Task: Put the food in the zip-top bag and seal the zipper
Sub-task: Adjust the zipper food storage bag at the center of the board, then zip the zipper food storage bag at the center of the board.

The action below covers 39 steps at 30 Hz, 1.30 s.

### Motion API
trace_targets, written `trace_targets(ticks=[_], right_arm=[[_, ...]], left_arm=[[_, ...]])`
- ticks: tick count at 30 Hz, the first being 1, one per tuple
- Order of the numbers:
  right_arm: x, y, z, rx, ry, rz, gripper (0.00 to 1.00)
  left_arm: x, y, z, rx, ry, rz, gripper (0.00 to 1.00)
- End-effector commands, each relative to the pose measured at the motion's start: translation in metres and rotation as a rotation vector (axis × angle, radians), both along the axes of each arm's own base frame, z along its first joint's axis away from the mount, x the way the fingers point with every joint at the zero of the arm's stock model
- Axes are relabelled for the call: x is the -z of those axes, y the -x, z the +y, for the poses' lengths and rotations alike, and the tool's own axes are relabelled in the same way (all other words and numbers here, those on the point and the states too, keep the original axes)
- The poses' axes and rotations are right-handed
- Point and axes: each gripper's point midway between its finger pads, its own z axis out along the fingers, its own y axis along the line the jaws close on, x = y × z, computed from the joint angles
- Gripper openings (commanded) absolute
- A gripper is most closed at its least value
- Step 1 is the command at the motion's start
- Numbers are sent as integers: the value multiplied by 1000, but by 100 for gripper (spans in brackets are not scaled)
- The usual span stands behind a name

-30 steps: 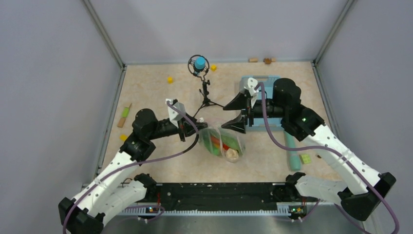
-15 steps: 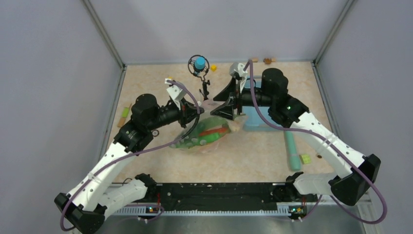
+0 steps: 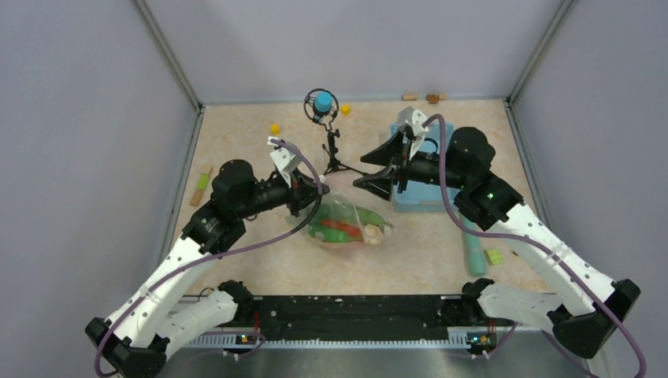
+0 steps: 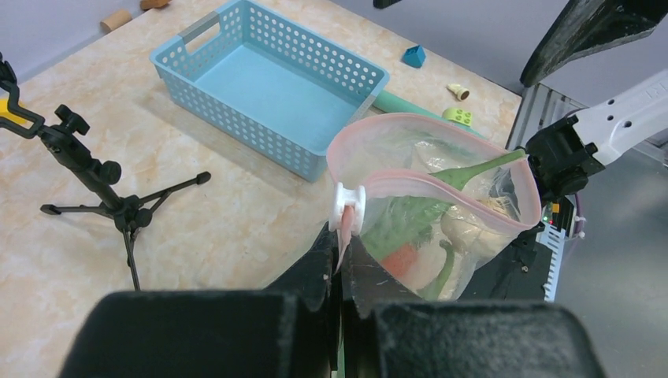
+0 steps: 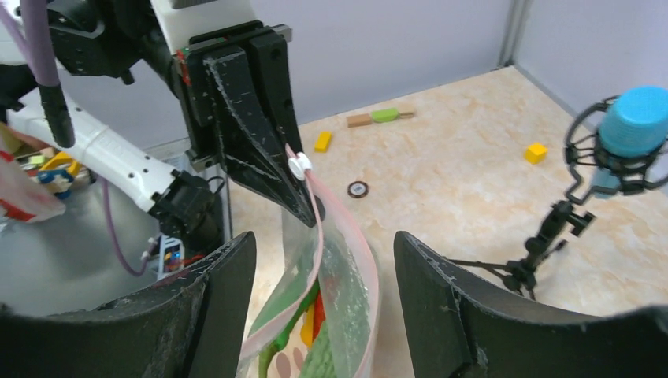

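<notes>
The clear zip-top bag [image 3: 346,224] hangs from my left gripper [image 3: 321,189], its bottom above the table. Inside are the food pieces: green cucumbers [image 3: 331,233], a red pepper [image 3: 340,226] and a beige mushroom [image 3: 372,233]. In the left wrist view my left gripper [image 4: 340,246] is shut on the end of the pink zipper [image 4: 441,183], just below its white slider [image 4: 347,206]. The mouth gapes open in a loop. My right gripper [image 3: 373,172] is open. In the right wrist view the right gripper [image 5: 323,244] straddles the bag [image 5: 346,307] without touching it.
A light blue basket [image 3: 421,198] sits right of the bag, under my right arm, and shows in the left wrist view [image 4: 268,87]. A microphone on a small tripod [image 3: 331,150] stands behind the bag. A teal cylinder [image 3: 473,250] and yellow cubes [image 3: 275,128] lie about.
Half a second ago the bag was lifted and stretched out between the two grippers. Now it has sagged back down, and my right gripper has drawn back to the right.
</notes>
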Motion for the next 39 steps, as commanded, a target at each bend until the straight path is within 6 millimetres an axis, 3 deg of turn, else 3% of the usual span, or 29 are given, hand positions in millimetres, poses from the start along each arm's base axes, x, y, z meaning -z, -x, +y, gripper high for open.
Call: trace_targets(ticks=[1,9,24,33,39], right_arm=[[-11,13,19,-155,-46,-6,63],[-12,0,45,-251,-62,-28,56],[-12,15,67,-406,-82,-71,49],[-4,12,71,-401,-68,-52,37],[1,12,74,-403,-56,-40,35]], left_arm=[[-32,3,-5,30,73,-97,0],[-26,2,-9,43,72,-71,0],[-24,4,-15,56,100,-12,0],[-23,4,-16,53,101,-2,0],[-22,5,-17,61,103,10,0]])
